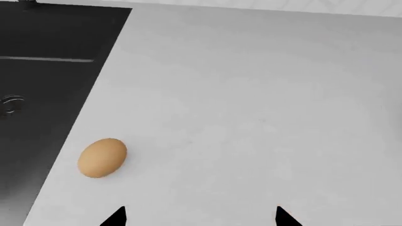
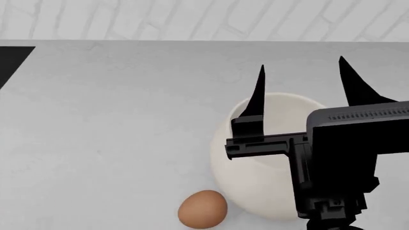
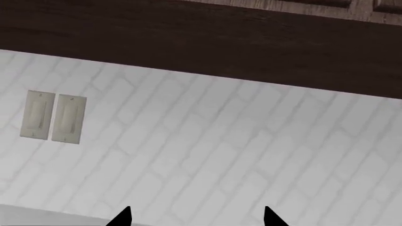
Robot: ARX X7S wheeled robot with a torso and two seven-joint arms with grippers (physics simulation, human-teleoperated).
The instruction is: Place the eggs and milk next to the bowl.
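The cream-white bowl (image 2: 255,191) stands on the counter at the lower right of the head view. A reddish-brown egg (image 2: 202,208) lies against its near left side. My right gripper (image 2: 301,64) hovers above the bowl, open and empty, pointing at the brick wall; its wrist view shows the gripper (image 3: 196,216) with only wall ahead. A tan egg (image 1: 102,157) lies on the counter beside the sink edge, ahead and to one side of my open, empty left gripper (image 1: 199,217). The milk is out of view.
A dark sink (image 1: 44,94) borders the counter close to the tan egg; its corner (image 2: 13,55) shows at the head view's far left. A white brick wall (image 2: 191,19) backs the grey counter (image 2: 115,120). Two light switches (image 3: 53,117) sit on the wall.
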